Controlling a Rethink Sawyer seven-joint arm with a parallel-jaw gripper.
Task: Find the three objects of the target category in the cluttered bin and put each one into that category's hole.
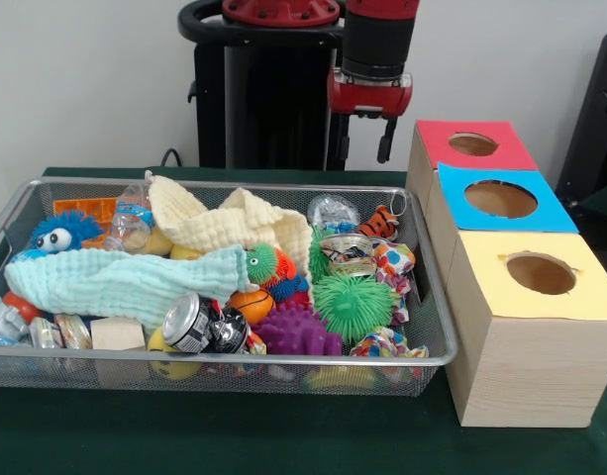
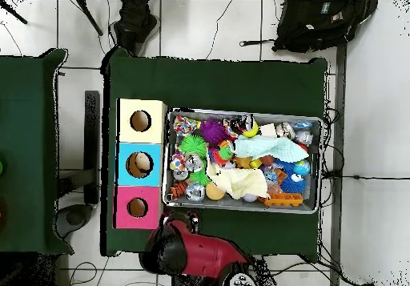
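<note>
Green surface [image 1: 46,445]; wire bin [image 1: 283,371] centre frame, clear bottle [image 1: 131,220] upper left inside. Red-topped hole [image 1: 472,144] upper right. Pincer [image 1: 385,139] top centre, open and empty.

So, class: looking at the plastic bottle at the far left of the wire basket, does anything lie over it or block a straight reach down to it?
Partly. The plastic bottle lies in the wire basket's far-left corner; the cream cloth rests against its right side, hiding that part. Its top shows bare. The gripper hangs behind the basket, well to the right.
</note>
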